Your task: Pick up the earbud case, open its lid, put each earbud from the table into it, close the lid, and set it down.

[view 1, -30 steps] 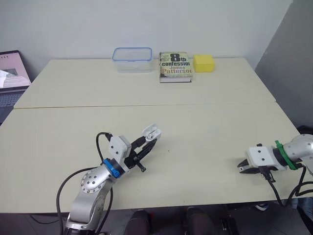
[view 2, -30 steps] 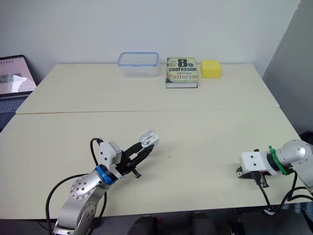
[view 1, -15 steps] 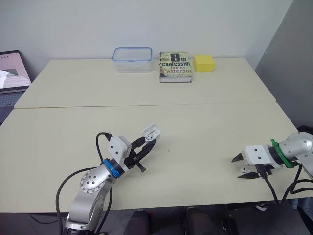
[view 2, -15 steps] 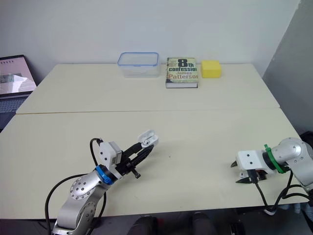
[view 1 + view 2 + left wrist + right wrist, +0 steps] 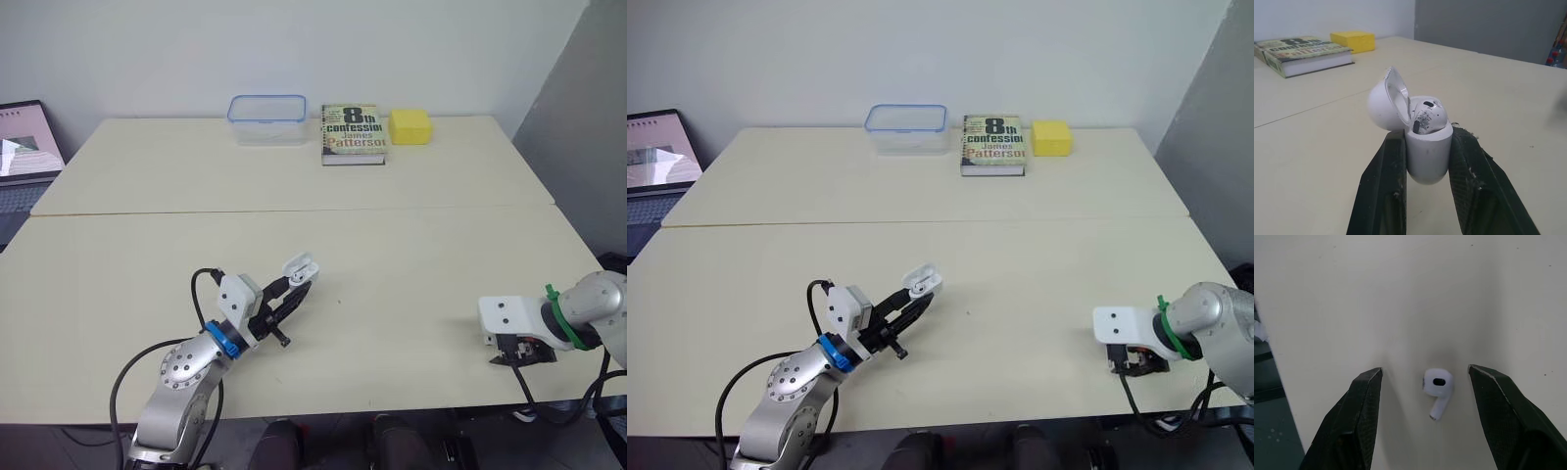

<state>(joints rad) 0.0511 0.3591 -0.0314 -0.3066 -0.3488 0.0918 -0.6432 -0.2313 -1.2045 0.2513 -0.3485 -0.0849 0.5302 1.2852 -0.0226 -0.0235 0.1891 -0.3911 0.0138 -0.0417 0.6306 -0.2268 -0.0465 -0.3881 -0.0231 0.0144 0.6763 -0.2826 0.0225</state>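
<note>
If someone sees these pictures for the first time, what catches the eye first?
The left gripper holds the white earbud case at the front left, lid open, one earbud inside. At the front right, the open right gripper points down at the second earbud lying on the table between its fingers.
</note>
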